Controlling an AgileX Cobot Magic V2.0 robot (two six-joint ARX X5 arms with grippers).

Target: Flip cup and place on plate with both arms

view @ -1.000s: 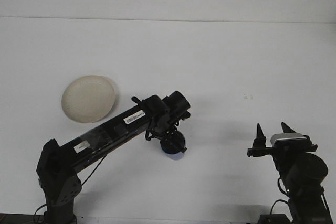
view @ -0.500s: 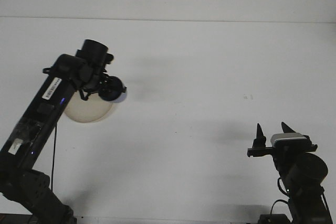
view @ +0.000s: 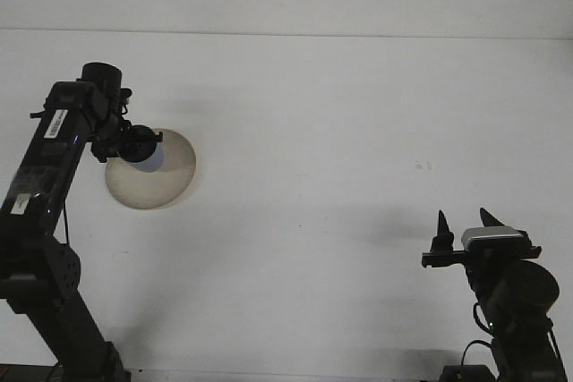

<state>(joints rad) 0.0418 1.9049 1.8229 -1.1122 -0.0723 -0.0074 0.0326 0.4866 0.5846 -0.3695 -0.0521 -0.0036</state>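
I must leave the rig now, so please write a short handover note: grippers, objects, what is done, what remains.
Left gripper: shut on the blue cup, held over the beige plate at the table's left side.
Right gripper: open, holding nothing, at the lower right, far from the plate.
Done: cup picked up and brought over the plate.
Left: set the cup on the plate and release. Whether it touches the plate, or is upright, cannot be seen.

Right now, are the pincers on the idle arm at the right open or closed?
Open. The right end effector shows its two dark fingers standing apart, with white table showing between them and nothing held.
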